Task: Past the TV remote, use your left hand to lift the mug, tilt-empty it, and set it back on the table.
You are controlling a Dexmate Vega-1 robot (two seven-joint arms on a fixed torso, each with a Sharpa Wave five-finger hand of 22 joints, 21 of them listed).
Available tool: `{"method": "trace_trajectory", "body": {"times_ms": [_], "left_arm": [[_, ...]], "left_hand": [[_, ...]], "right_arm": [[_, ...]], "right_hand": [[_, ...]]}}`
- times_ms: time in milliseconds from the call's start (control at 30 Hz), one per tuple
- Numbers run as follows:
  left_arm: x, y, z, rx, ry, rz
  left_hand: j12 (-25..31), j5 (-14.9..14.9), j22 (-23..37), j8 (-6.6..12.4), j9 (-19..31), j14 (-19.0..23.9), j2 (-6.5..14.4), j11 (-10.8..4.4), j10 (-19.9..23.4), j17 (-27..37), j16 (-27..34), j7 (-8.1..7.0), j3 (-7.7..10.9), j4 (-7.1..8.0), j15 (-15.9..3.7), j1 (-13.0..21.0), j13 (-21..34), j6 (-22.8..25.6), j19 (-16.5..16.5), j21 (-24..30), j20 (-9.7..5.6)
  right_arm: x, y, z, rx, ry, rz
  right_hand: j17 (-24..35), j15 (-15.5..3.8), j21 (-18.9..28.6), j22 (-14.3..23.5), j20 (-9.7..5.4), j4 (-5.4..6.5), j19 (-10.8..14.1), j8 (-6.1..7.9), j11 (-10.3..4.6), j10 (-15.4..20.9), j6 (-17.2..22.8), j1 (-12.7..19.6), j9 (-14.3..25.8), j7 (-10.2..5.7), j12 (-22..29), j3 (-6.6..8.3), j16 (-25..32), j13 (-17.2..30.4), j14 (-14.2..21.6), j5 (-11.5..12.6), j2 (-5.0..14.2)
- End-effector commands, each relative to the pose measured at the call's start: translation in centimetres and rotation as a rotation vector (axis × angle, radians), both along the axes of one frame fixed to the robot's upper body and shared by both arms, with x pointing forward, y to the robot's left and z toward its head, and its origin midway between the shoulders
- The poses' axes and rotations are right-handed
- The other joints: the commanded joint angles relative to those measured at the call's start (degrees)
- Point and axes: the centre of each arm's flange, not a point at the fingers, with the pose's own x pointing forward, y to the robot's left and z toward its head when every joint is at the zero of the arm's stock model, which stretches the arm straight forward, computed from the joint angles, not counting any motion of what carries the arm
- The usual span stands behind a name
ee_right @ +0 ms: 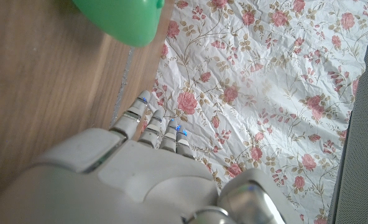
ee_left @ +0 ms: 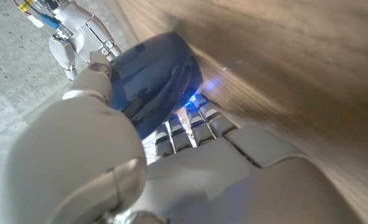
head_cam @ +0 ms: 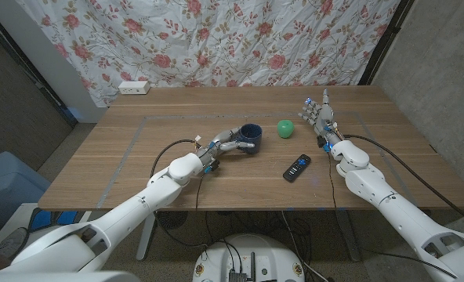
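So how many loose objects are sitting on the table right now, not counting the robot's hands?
4: the blue mug at the left hand, the green ball just right of it, the black TV remote nearer the front, and a white box at the far-left edge.

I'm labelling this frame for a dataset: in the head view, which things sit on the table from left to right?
White box → left hand at the dark blue mug → green ball → black TV remote → right hand.
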Motion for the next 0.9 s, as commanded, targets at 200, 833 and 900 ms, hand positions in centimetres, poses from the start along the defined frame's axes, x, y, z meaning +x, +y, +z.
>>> {"method": "trace_trajectory", "body": {"times_ms": [200,833,900], "left_arm": [[-0.1,-0.1,0.1,0.049,0.002,-0.052],[0.1,0.8,0.9,0.062,-0.018,-0.065],[0.1,1.0,1.0,0.057,-0.015,-0.069]], "left_hand": [[-0.3,0.6,-0.1,-5.34,-0.2,-5.1,0.8,0.9,-5.7,-0.1,-0.2,0.32,-0.64,0.1,0.26,1.8,-3.0,-6.4,-3.2,-0.5,0.01],[-0.2,-0.2,-0.3,-9.01,-0.2,-13.6,-1.6,1.77,-12.1,-0.1,-0.4,1.65,-2.18,0.36,2.24,0.0,-5.3,-13.0,-10.9,-1.1,-0.74],[-0.2,-0.4,-0.3,-9.05,-0.2,-14.3,-2.0,1.8,-12.7,-0.1,-0.4,1.75,-2.46,0.47,2.33,-0.4,-5.3,-13.4,-11.7,-1.1,-0.78]], "right_arm": [[0.0,0.0,0.0,0.0,0.0,0.0],[0.0,0.0,0.0,0.0,0.0,0.0],[0.0,0.0,0.0,0.0,0.0,0.0]], "right_hand": [[0.2,-0.33,0.3,0.1,-0.15,0.39,0.3,0.29,-0.15,0.1,0.4,-0.5,0.3,-0.04,0.3,0.01,0.3,0.3,0.4,0.3,2.9],[0.2,-0.23,0.3,0.1,-0.16,0.39,0.3,0.29,-0.19,0.0,0.4,-0.5,0.3,-0.08,0.3,0.01,0.3,0.3,0.4,0.3,2.9],[0.2,-0.29,0.3,0.1,-0.16,0.39,0.3,0.3,-0.17,0.1,0.4,-0.5,0.3,-0.08,0.3,0.01,0.3,0.3,0.4,0.3,2.89]]}}
